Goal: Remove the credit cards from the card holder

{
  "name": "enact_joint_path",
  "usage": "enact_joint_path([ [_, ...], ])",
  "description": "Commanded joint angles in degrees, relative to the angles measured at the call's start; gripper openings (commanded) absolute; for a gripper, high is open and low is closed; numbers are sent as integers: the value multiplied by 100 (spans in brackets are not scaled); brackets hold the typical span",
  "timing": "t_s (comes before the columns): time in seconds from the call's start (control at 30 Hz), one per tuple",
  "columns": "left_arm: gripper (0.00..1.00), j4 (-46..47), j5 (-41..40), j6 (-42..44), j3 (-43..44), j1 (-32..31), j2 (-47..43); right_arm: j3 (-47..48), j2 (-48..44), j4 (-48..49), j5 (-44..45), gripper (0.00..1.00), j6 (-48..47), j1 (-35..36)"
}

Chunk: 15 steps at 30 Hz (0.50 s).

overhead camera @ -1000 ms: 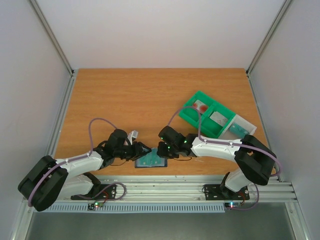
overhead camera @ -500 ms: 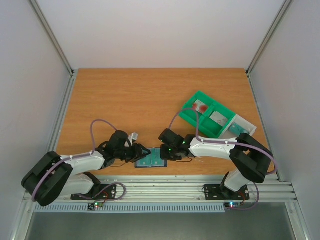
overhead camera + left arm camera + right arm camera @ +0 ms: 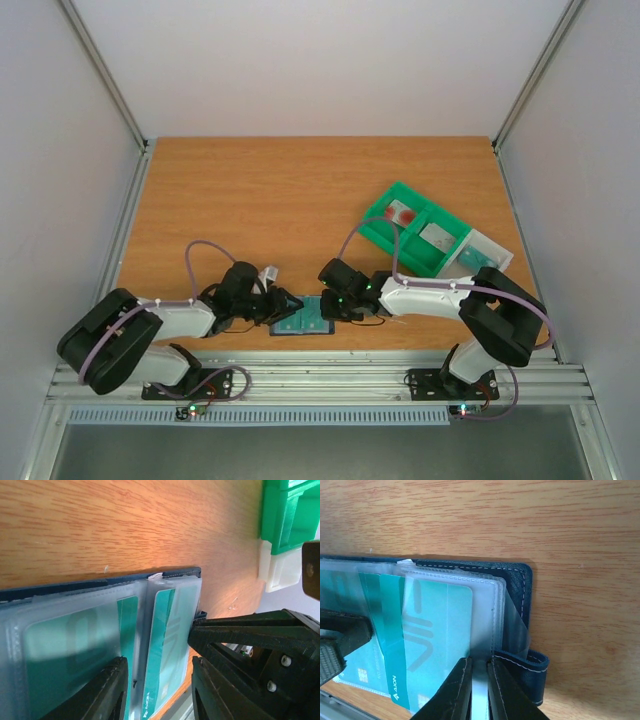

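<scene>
The slate-blue card holder (image 3: 305,320) lies open near the table's front edge, between both grippers. Its clear sleeves hold teal credit cards (image 3: 440,625) (image 3: 162,630). My right gripper (image 3: 480,680) is shut on the edge of a clear sleeve, just left of the dark closure tab (image 3: 530,670). My left gripper (image 3: 160,695) stands open, and its fingers (image 3: 100,695) straddle the right-hand sleeve with the teal card in it. In the top view the left gripper (image 3: 287,304) and the right gripper (image 3: 322,306) meet over the holder.
A green compartmented tray (image 3: 372,232) stands at the right, holding a card with a red blotch (image 3: 400,212) and a greyish card (image 3: 437,238). A teal card (image 3: 478,258) lies in its white end section. The table's metal front rail (image 3: 330,375) runs just below the holder.
Both pairs of jaws have narrowed. The left arm has drawn in and lowered toward the holder. The right gripper has settled lower onto the holder's right sleeve edge.
</scene>
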Motion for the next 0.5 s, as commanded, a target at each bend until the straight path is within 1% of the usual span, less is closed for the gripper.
enact_joint_path([
  [0.0, 36, 807, 58, -187, -142, 22, 329, -200, 94, -106, 171, 11, 90, 37],
  [0.17, 27, 1336, 171, -358, -148, -16, 706, -211, 94, -83, 151, 11, 105, 37],
  [0.27, 20, 1536, 231, -399, -139, -24, 845, -223, 60, -93, 163, 11, 108, 37],
  [0.37, 8, 1573, 240, -405, -147, -24, 859, -256, 23, -101, 186, 11, 119, 37],
  [0.47, 2, 1467, 212, -363, -135, -27, 786, -265, 4, -106, 204, 11, 120, 38],
])
